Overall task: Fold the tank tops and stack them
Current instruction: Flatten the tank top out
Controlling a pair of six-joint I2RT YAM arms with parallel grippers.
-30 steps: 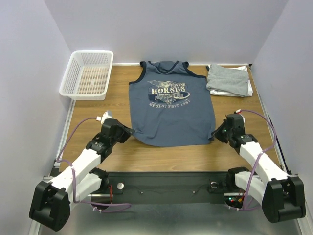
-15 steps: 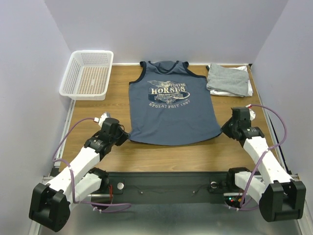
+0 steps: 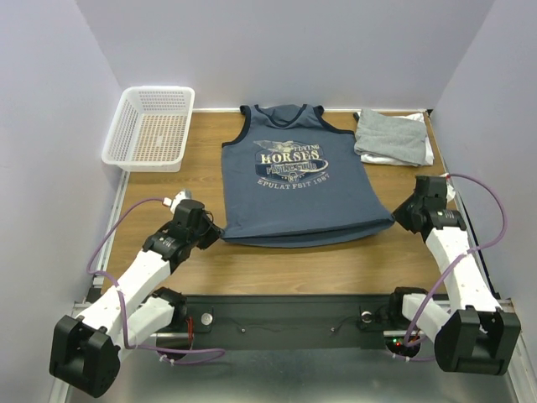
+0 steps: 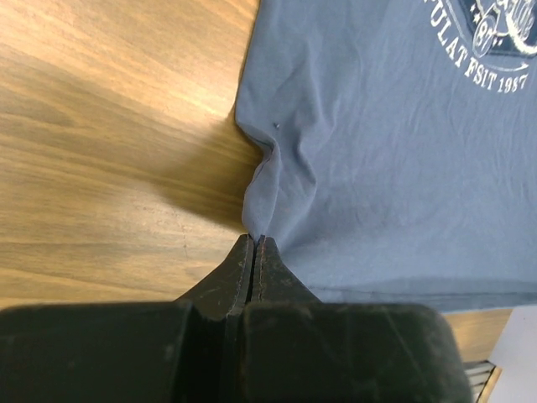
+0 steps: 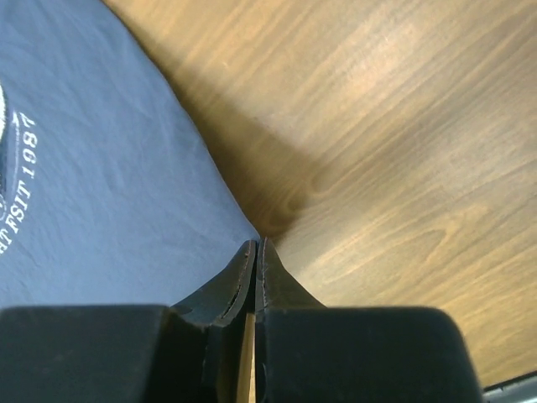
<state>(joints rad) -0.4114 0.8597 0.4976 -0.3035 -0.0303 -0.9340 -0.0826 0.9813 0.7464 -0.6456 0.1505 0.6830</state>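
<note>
Navy tank top [image 3: 298,180], pinched by left claw [image 4: 254,242] and right claw [image 5: 256,245], between basket [image 3: 143,164] and folded tops [image 3: 390,138].

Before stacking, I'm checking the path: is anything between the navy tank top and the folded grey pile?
Nothing visible: only table surface lies between the navy tank top and the folded grey pile.
</note>
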